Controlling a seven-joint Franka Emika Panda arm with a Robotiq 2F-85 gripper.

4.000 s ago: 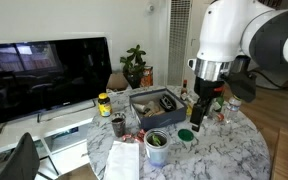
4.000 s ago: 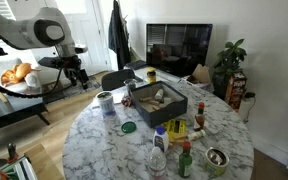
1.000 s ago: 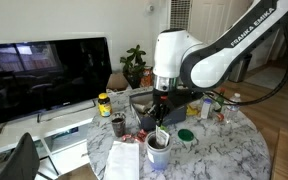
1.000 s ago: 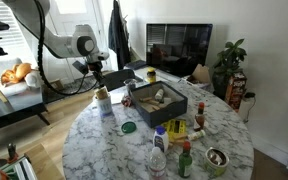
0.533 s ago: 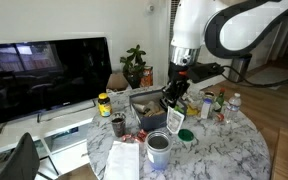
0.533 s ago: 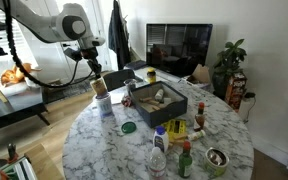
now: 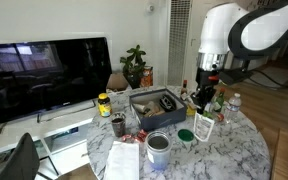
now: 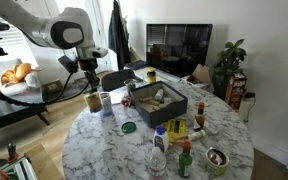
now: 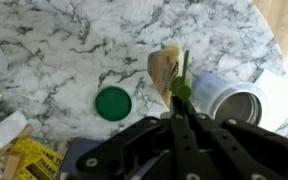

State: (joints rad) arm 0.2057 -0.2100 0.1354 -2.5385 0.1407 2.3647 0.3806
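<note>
**One thing lifted clear, nothing set down yet**

One item is in hand. The gripper (image 9: 181, 112) is closed tight on the green clip of a flat tan packet with a white back; what sort of packet it is I cannot tell. The gripper holds it in the air over the marble counter (image 9: 64, 50), touching nothing else. So the pick-up and lift look finished to me, and only the putting-down remains, since the packet rests on no surface.

In the wrist view the green clip runs straight out from the fingertips, with the tan packet beside it. The packet hangs below the gripper, its long axis close to upright and its lower end pointing down at the counter. In an exterior view the gripper (image 7: 206, 92) stands well above the clutter.

An open metal tin (image 9: 232, 102) sits beneath the gripper, just off to one side of the packet. A green lid (image 9: 114, 102) lies flat on the opposite side, a little farther off.
</note>
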